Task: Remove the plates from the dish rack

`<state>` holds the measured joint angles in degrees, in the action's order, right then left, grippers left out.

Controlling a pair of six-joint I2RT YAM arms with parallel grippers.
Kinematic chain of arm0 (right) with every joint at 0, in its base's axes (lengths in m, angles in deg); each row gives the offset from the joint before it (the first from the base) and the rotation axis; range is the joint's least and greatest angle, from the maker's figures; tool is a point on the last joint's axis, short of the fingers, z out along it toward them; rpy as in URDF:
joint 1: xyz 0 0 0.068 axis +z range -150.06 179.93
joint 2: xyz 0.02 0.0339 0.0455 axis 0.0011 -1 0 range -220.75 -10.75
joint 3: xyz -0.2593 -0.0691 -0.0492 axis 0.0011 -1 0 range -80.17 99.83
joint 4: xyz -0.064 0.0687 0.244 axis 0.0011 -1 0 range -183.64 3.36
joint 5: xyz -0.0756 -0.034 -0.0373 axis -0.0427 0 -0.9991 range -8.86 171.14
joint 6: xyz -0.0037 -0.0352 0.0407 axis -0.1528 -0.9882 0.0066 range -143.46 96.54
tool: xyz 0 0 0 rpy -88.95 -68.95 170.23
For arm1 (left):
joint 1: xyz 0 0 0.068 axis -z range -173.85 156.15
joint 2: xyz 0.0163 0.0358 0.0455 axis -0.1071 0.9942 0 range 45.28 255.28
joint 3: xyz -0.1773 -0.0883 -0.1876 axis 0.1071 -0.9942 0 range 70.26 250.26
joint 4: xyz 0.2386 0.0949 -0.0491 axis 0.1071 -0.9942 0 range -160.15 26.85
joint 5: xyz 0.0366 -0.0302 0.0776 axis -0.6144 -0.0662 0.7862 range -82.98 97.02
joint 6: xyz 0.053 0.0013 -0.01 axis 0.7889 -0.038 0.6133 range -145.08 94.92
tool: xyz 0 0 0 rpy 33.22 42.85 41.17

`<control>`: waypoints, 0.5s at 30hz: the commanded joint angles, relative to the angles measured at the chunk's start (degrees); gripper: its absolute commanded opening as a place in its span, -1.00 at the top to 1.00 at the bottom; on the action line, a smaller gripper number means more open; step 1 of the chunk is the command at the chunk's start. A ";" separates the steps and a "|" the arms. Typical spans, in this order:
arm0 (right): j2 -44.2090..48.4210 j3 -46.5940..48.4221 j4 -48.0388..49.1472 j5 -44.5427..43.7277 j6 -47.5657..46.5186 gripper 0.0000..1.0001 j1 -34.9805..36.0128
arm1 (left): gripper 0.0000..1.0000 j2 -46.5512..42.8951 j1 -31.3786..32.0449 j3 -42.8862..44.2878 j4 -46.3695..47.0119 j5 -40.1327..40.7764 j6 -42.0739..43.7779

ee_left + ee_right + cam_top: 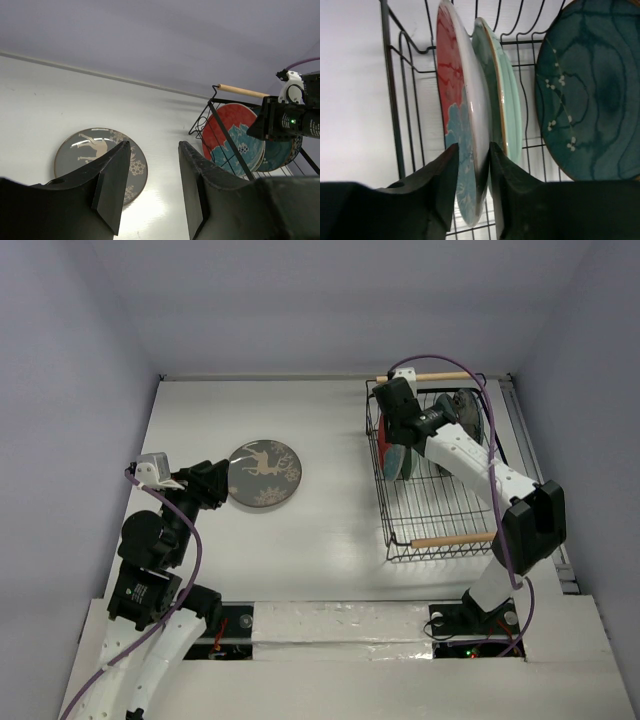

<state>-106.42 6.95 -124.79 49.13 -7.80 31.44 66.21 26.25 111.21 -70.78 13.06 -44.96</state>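
Observation:
The black wire dish rack (440,502) stands at the right, with plates on edge in its far end. My right gripper (395,428) reaches into it. In the right wrist view this gripper (474,146) is closed on the rim of the red plate with a teal flower (451,75), one finger on each face. A teal-green plate (507,110) stands just behind it and a dark teal plate (595,90) further right. The dark grey deer plate (264,473) lies flat on the table. My left gripper (215,485) is open and empty at its left edge.
The rack's wooden handles (452,539) run along its near and far ends. In the left wrist view, the deer plate (85,150) lies left of the open gripper (152,145), and the rack (242,90) with the red plate (232,135) is at the right.

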 commanded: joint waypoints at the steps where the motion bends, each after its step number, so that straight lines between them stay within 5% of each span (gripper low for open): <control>1: -1.17 3.15 -0.17 -2.53 -0.72 0.31 -0.22 | 0.20 0.25 -0.23 0.54 2.19 -0.77 0.46; 8: -1.01 5.35 -1.05 -7.45 -1.95 1.00 -0.22 | 0.20 0.25 -0.23 0.54 2.19 -0.60 0.63; 15: 4.79 7.11 2.46 -12.63 -6.86 1.00 2.06 | 0.20 0.08 -0.23 0.45 2.45 -0.68 0.72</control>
<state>-108.28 9.28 -127.42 43.14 -11.21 32.01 66.21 26.25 111.21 -70.76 13.06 -44.92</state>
